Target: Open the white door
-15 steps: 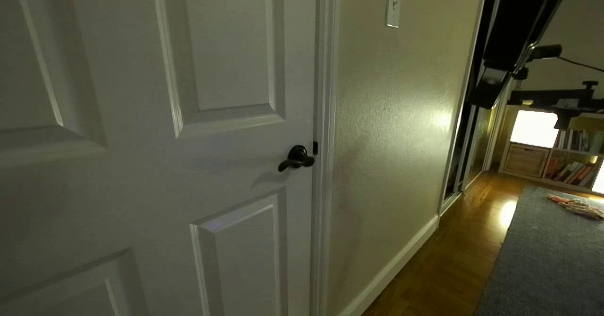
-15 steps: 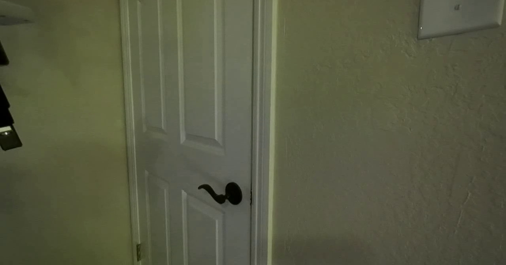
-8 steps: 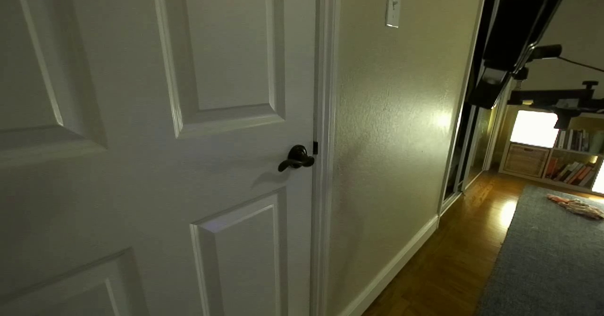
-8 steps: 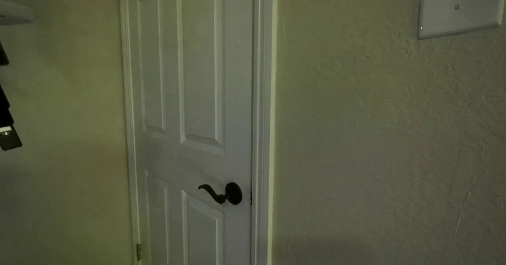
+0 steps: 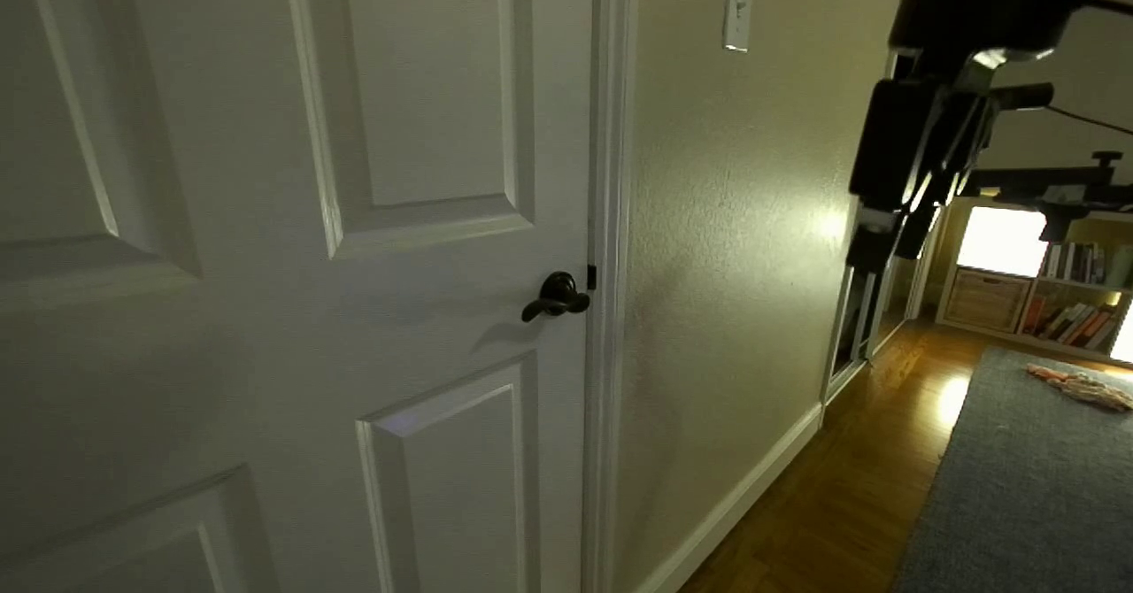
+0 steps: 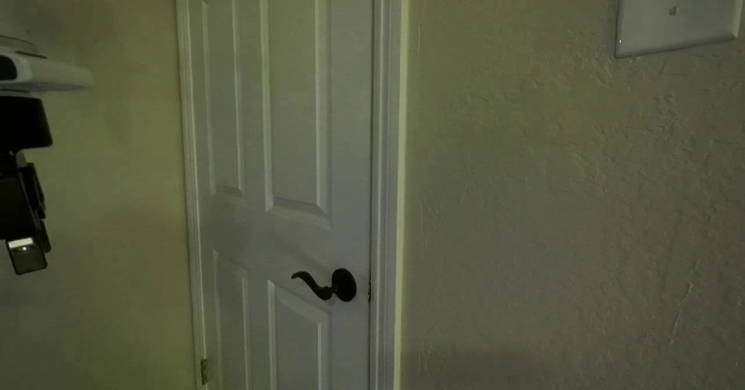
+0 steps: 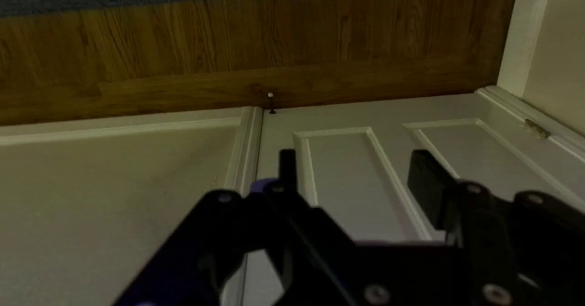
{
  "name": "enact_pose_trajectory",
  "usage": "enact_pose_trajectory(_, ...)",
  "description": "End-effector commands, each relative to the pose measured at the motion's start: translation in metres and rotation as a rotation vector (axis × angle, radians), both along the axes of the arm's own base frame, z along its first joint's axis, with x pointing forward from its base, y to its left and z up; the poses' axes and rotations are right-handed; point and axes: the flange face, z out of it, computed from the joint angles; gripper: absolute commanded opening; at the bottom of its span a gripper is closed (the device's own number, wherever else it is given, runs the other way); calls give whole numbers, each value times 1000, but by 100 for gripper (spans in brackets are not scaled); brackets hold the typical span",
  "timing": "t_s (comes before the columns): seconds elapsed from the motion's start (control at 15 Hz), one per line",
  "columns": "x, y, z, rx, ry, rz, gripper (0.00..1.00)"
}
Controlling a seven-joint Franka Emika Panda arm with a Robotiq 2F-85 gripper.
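White, tall and panelled, the door [image 5: 296, 301] fills the left, looking closed; its hinge [image 6: 204, 371] shows on our side, so I'd guess it pulls towards us. Next comes the dark lever [image 5: 556, 297], free end pointing left, untouched. Then the frame [image 5: 609, 327], then wall [image 5: 726, 221] with a light switch [image 5: 738, 9], and over on the right, well apart from the lever, hangs the gripper [image 5: 892, 246], its fingers [image 7: 288, 166] spread with nothing between. This is the approach, I reckon. Come in square, that gap around the lever's free end for best leverage, press right down before pulling, and don't scrape the door.
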Motion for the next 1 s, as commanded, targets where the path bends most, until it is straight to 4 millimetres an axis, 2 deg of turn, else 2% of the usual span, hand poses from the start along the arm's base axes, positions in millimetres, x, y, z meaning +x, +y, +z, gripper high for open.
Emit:
enact_pose_trajectory(0.0,32,-21,-25,-29,64,-173,98)
enact_pose_trajectory(0.2,62,-46,-40,-25,93,-331,100)
enact_pose_trajectory(0.53,108,-72,-39,68,96,-581,100)
enact_pose_trajectory(0.6,94,-70,-44,41,85,-490,100)
enact_pose_trajectory(0.73,106,-75,-42,57,81,-535,100)
enact_pose_trajectory(0.93,110,-73,-43,61,80,-549,100)
